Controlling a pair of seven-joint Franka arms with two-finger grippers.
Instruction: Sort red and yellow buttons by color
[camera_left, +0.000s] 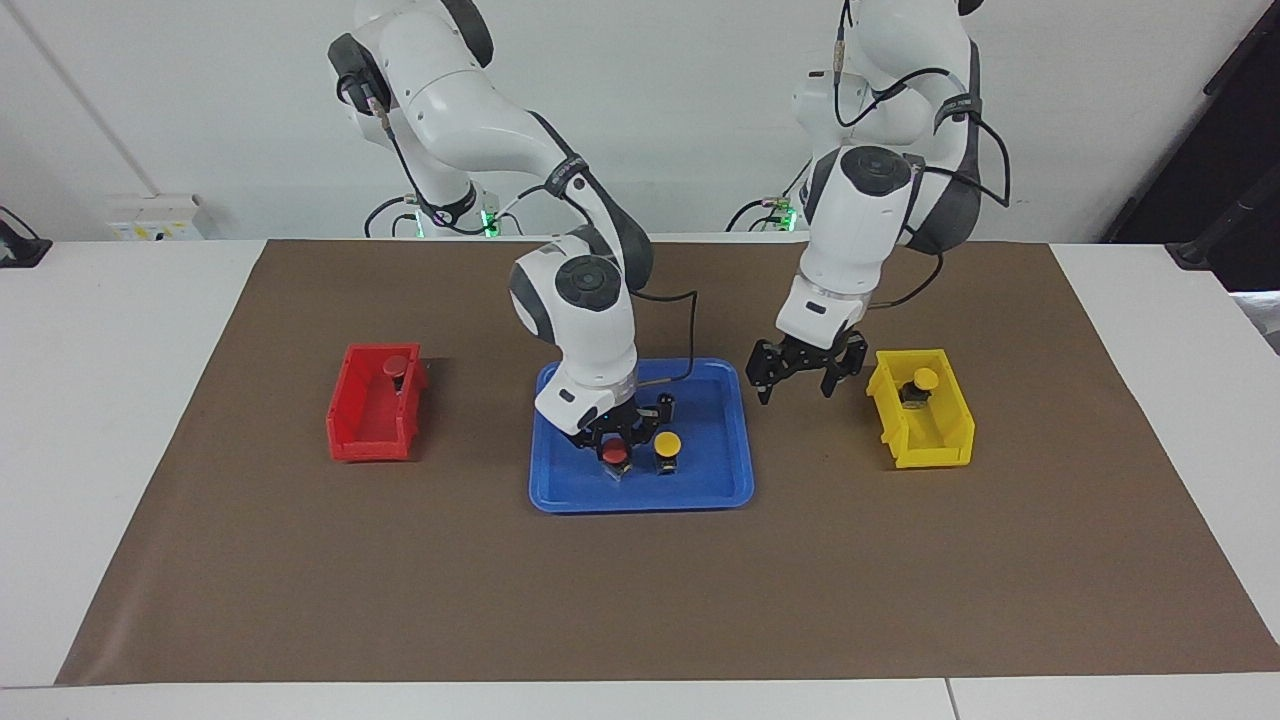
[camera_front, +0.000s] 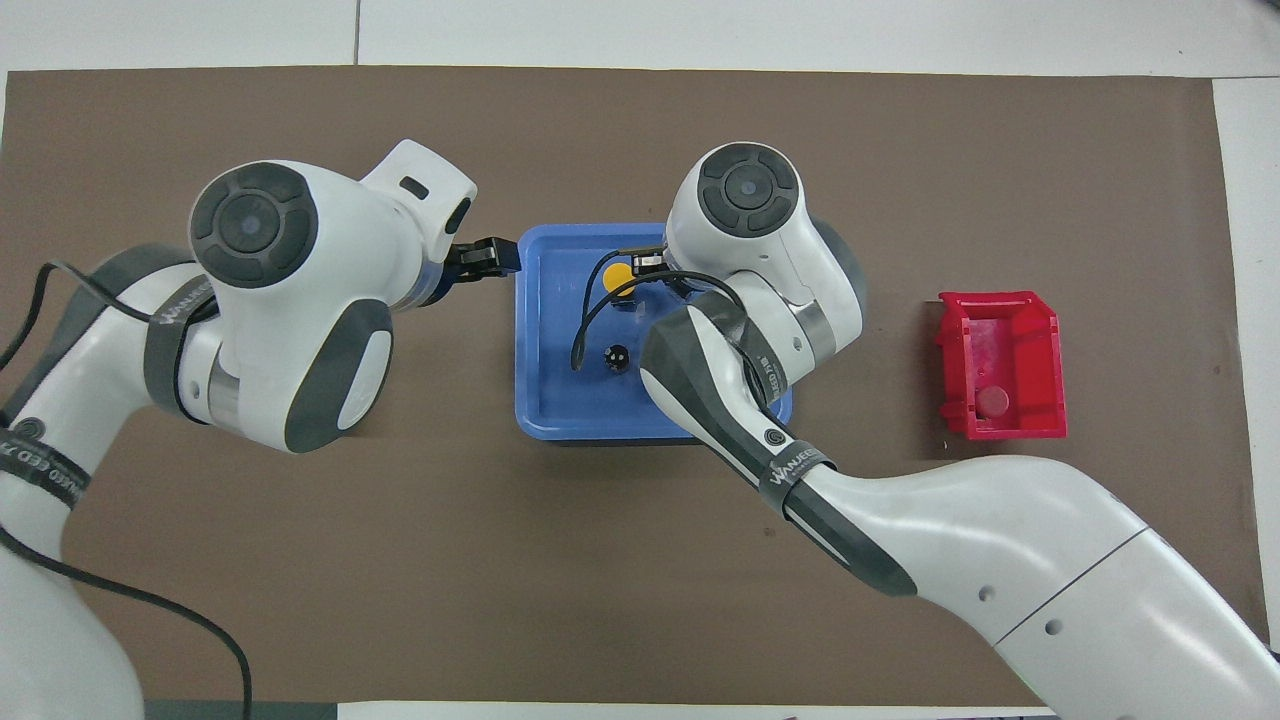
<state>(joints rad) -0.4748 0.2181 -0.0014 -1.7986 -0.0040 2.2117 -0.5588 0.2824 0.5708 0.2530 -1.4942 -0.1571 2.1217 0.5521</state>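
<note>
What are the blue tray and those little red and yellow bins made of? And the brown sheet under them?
The blue tray looks like smooth moulded plastic: glossy, with a rounded raised rim. The red bin and yellow bin also look like rigid moulded plastic, with thin ribbed walls. The brown sheet looks like matte paper, probably kraft paper, lying flat without shine.

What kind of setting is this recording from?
Probably a robotics lab bench: two white robot arms stand at a white table covered with brown paper, holding only a blue tray and colour-matched sorting bins against a bare wall.
</note>
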